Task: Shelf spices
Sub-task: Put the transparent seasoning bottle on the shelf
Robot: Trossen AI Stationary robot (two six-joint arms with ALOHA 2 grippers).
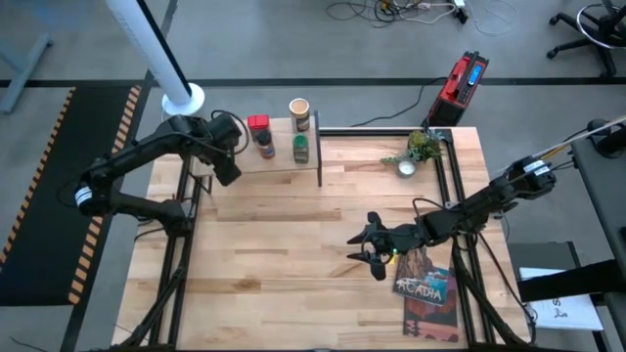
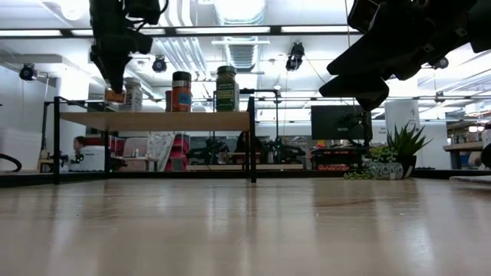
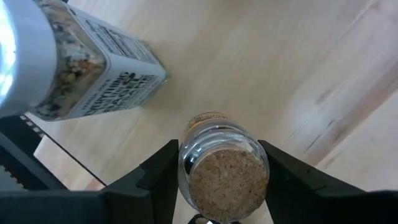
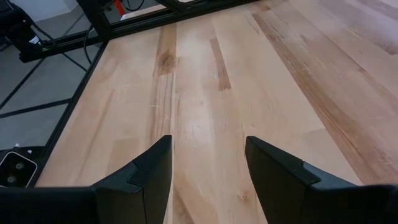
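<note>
Pinching a small clear jar (image 3: 224, 180) from both sides with the two dark fingers of the left gripper (image 3: 217, 155). Closed with a tan speckled cork, with the cork end facing the wrist camera. Held low over the left end of the shelf (image 1: 284, 174), seen from table height hanging under the gripper just above the light wood top. Cannot tell whether touching the wood or not. Right beside it on the shelf, a bigger white-capped jar (image 3: 81, 74) with black letters on its label. Farther along the shelf, going right: a red square tin (image 1: 258, 123) at the back with a dark-capped brown jar (image 1: 265, 147) in front of it, then a tan round can (image 1: 299, 110) at the back with a green-lidded jar (image 1: 300, 149) in front. All four standing up straight. Over on the right side of the table (image 1: 293, 254), well apart from the shelf: the right gripper (image 4: 208, 180), spread wide with nothing inside, only bare wood showing between the fingers. Hanging just beside the top left corner of the book (image 1: 428, 284). Behind that, near the back edge, a little green plant (image 1: 421, 149) in a dark pot.
</note>
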